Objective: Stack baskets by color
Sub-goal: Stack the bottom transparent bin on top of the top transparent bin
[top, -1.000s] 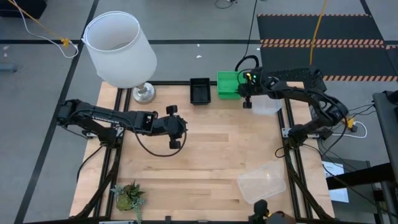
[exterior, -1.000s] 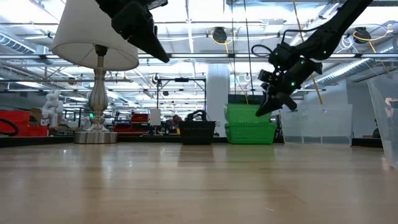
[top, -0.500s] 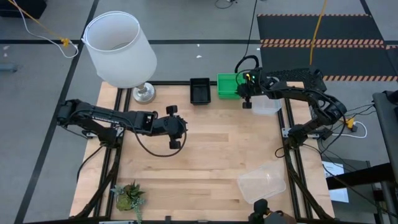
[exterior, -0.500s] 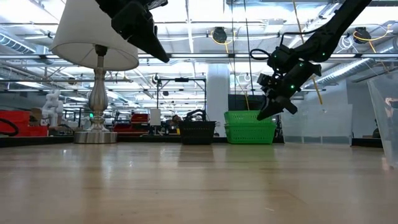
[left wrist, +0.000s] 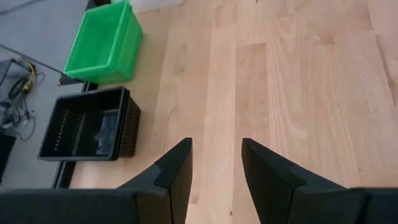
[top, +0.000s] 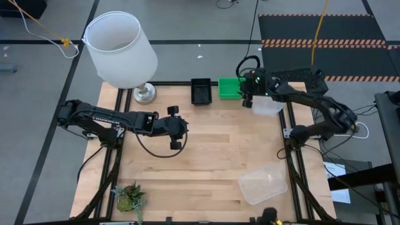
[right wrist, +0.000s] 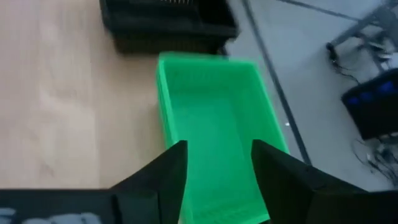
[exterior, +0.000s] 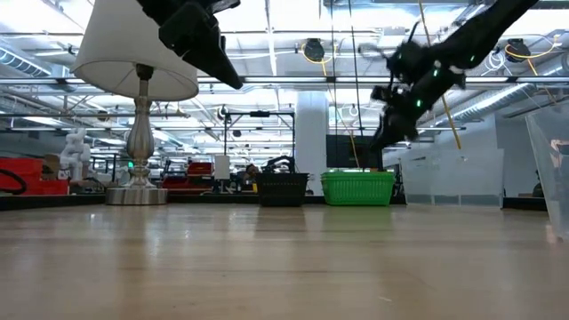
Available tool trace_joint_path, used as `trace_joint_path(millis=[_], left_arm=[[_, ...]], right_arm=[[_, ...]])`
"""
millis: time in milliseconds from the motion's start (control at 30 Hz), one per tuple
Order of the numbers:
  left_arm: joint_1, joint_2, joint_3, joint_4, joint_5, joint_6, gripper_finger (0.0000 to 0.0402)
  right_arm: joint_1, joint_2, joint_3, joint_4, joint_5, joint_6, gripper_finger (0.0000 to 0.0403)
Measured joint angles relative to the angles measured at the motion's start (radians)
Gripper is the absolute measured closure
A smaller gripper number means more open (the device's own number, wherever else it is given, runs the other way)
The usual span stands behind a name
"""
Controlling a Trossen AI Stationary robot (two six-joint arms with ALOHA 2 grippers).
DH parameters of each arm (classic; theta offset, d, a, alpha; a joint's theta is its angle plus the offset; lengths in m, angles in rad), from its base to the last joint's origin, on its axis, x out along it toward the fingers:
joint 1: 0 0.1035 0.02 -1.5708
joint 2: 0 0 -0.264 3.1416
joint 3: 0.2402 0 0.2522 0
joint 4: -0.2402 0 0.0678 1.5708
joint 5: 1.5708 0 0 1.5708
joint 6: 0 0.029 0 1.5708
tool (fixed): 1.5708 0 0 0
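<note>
Green basket sits at the bench's far edge, beside the black basket. Right tool hangs above it, fingers apart, empty — green stack looks placed. Next: fetch the far clear basket — thin rim needs a square grip. Left tool waits mid-bench, partly open, empty.

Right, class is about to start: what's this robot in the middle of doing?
It is sorting baskets by colour. The right gripper, open and empty, hangs above the green basket at the table's far edge, next to the black basket. One clear basket lies just right of the green one; another clear basket waits near the front right corner. The left gripper hovers mid-table, holding nothing.
</note>
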Motion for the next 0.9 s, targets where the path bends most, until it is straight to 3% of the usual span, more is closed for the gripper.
trace_joint_path(millis=[367,467,667,900], left_arm=[[0.005,0.002,0.001,0.108,-0.001,0.073,0.0261],[0.005,0.002,0.001,0.108,-0.001,0.071,0.0261],[0.003,0.002,0.001,0.107,0.0,0.024,0.0261],[-0.021,0.002,0.001,0.064,0.04,-0.105,0.0261]], right_arm=[[0.433,-0.364,0.001,-0.329,0.32,0.494,0.0229],[0.569,-0.424,0.001,-0.415,0.361,0.658,0.0231],[0.833,-0.433,0.001,-0.494,0.367,0.975,0.0231],[1.05,-0.357,0.0,-0.489,0.412,1.176,0.0231]])
